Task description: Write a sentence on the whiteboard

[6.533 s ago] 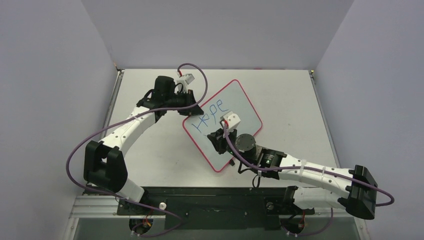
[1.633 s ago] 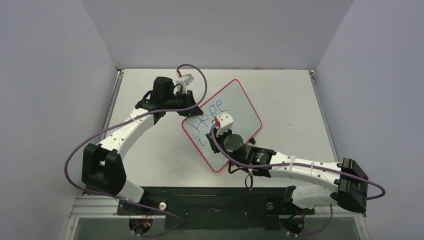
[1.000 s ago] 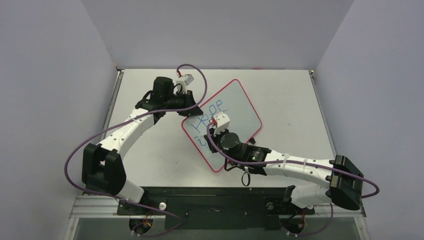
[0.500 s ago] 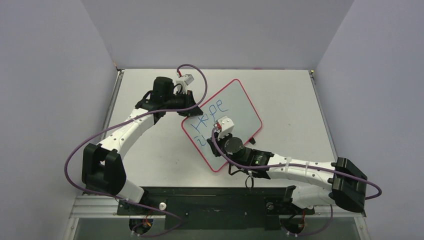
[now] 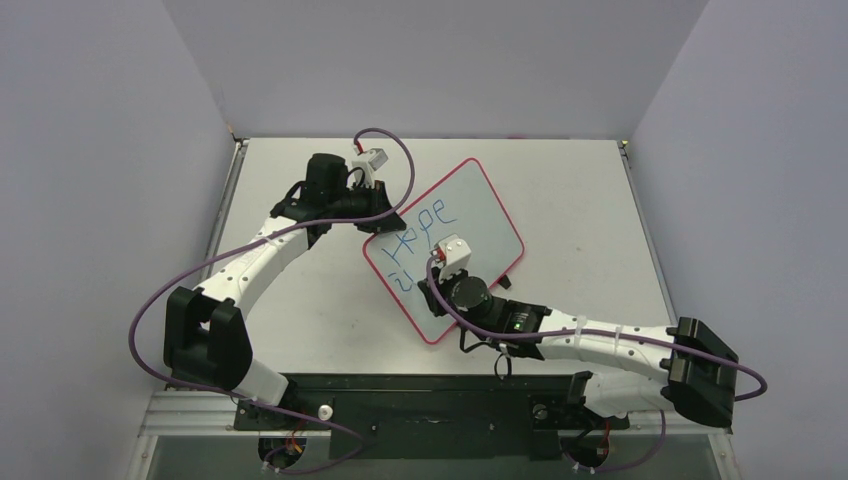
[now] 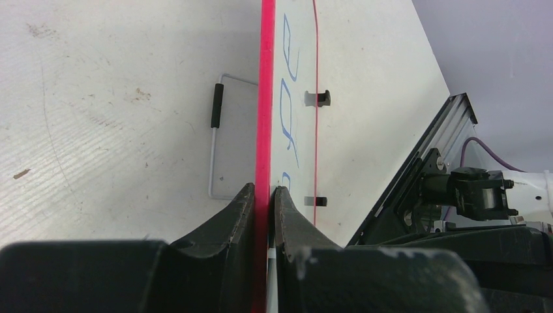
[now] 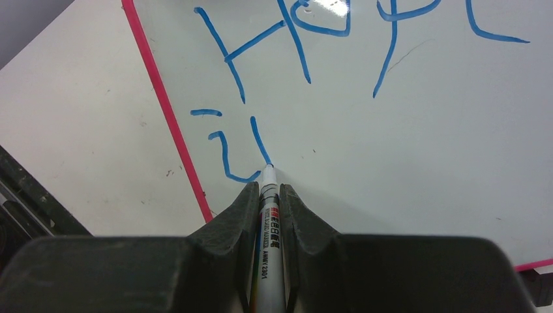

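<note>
The whiteboard point(image 5: 480, 215) lies tilted on the table, its red-pink rim point(image 6: 265, 98) seen edge-on in the left wrist view. My left gripper point(image 6: 264, 195) is shut on that rim at the board's far left edge point(image 5: 388, 218). My right gripper point(image 7: 268, 189) is shut on a white marker point(image 7: 269, 228), whose tip touches the board at the foot of a short blue stroke. The sentence point(image 7: 313, 39) reads "Hope" in blue, and a few strokes of a second line point(image 7: 228, 150) sit below it near the left rim. In the top view my right gripper point(image 5: 430, 285) is over the board's lower left part.
A thin wire stand point(image 6: 215, 143) shows beside the board's rim, and two small black clips point(image 6: 317, 98) sit along its other edge. The black base rail point(image 5: 400, 400) runs along the near edge. Grey walls close in the table on three sides.
The right gripper has slid a little right and toward the near edge, drawing a new short stroke on the second line. Several seconds ago only "Hope" was written. The left arm has not moved.
</note>
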Controlling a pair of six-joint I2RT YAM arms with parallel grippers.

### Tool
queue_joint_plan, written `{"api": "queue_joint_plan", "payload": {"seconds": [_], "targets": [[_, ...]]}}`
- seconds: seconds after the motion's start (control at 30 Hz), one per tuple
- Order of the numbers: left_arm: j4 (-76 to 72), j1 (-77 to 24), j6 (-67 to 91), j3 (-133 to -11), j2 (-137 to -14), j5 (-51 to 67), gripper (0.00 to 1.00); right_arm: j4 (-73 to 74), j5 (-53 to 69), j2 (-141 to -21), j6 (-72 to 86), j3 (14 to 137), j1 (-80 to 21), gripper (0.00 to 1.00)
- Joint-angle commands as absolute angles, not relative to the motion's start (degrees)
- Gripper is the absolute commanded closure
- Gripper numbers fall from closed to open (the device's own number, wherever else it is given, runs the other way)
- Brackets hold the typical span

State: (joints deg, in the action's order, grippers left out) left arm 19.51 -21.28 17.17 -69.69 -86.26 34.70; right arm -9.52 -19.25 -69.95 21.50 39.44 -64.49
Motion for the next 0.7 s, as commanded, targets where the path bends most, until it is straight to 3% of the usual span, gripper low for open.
{"api": "queue_joint_plan", "payload": {"seconds": [0.0, 0.67], "targets": [[17.5, -20.7, 14.7, -70.0, -83.9, 28.6, 1.0, -7.9, -19.6, -70.3, 20.8, 42.8, -64.5, 1.0], [17.6, -20.9, 14.7, -69.9, -83.6, 28.8, 1.0, -6.9, -19.2, -74.2, 21.1, 48.6, -62.3, 1.0]]}}
